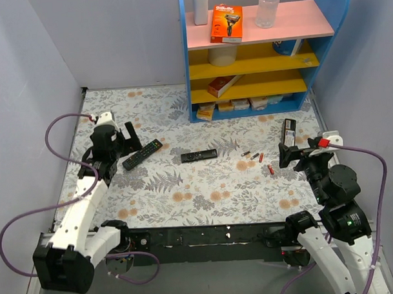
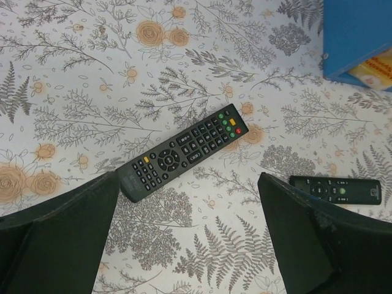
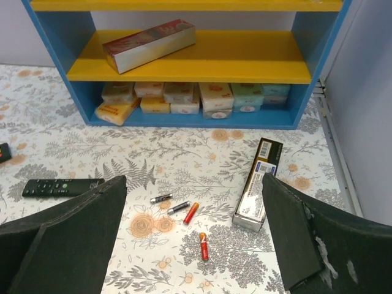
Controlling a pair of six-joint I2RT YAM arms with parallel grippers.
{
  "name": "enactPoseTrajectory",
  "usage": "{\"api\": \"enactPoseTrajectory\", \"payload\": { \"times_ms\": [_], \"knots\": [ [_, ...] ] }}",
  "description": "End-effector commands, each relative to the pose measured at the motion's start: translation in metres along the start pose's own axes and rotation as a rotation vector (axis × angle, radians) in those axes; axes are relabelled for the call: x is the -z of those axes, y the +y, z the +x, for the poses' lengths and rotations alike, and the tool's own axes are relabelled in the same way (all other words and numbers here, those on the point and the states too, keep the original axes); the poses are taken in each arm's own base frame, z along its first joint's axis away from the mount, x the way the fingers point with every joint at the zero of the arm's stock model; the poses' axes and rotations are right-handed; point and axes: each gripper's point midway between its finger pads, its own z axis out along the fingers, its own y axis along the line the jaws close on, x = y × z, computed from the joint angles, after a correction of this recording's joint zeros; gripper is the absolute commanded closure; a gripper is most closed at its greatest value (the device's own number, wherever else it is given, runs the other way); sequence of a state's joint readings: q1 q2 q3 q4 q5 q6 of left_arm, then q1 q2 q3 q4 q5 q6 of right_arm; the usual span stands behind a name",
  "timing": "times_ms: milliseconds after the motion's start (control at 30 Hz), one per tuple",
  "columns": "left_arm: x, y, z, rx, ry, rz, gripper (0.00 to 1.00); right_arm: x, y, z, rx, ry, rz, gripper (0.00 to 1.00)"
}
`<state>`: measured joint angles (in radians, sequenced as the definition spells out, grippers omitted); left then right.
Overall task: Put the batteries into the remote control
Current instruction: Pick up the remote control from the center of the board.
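The remote control, long and black with many buttons and coloured ones at one end, lies face up on the left of the table. In the left wrist view it lies just beyond my fingertips. My left gripper is open and empty above its near end. Several batteries lie right of centre: two dark ones and two red ones, also seen from above. My right gripper is open and empty, just right of them.
A slimmer plain black remote lies mid-table. A long dark box lies right of the batteries. A blue shelf unit with boxes stands at the back right. Grey walls close both sides.
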<state>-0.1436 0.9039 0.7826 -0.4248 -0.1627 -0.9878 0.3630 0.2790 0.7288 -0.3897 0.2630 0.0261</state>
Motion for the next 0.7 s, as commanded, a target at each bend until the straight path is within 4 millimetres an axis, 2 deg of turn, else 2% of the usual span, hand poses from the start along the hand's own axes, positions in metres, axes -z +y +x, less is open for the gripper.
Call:
{"api": "enactPoseTrajectory", "payload": {
  "times_ms": [0, 33, 100, 133, 200, 267, 333, 367, 400, 500, 600, 667],
  "knots": [
    [-0.025, -0.01, -0.014, -0.034, 0.041, -0.011, 0.02, -0.01, 0.019, -0.006, -0.013, 0.014, -0.088, 0.02],
    [-0.039, -0.01, -0.009, -0.039, 0.085, -0.026, 0.02, -0.01, 0.027, -0.004, -0.018, 0.028, -0.13, 0.02],
    [-0.05, -0.012, -0.002, -0.061, 0.137, -0.028, 0.02, -0.013, 0.036, 0.004, -0.034, 0.06, -0.173, 0.02],
    [-0.056, -0.016, -0.005, -0.073, 0.154, -0.018, 0.02, -0.013, 0.044, 0.007, -0.04, 0.067, -0.216, 0.02],
    [-0.075, -0.016, 0.018, -0.115, 0.267, -0.018, 0.02, -0.016, 0.05, 0.018, -0.033, 0.095, -0.252, 0.02],
    [-0.093, -0.02, 0.03, -0.174, 0.353, 0.001, 0.02, -0.017, 0.058, 0.026, -0.027, 0.127, -0.296, 0.02],
    [-0.1, -0.018, 0.041, -0.244, 0.426, 0.019, 0.02, -0.018, 0.06, 0.03, -0.022, 0.148, -0.305, 0.02],
    [-0.107, -0.02, 0.038, -0.268, 0.439, 0.024, 0.02, -0.019, 0.061, 0.034, -0.022, 0.165, -0.307, 0.02],
    [-0.113, -0.011, 0.055, -0.295, 0.512, -0.007, 0.02, -0.02, 0.061, 0.036, -0.017, 0.172, -0.31, 0.02],
    [-0.129, -0.004, 0.069, -0.373, 0.616, -0.023, 0.02, -0.02, 0.065, 0.043, -0.011, 0.203, -0.334, 0.02],
    [-0.139, -0.011, 0.074, -0.401, 0.653, 0.028, 0.02, -0.02, 0.068, 0.048, -0.011, 0.228, -0.35, 0.02],
    [-0.141, -0.024, 0.08, -0.41, 0.682, 0.111, 0.02, -0.02, 0.07, 0.049, -0.009, 0.239, -0.363, 0.02]
  ]
}}
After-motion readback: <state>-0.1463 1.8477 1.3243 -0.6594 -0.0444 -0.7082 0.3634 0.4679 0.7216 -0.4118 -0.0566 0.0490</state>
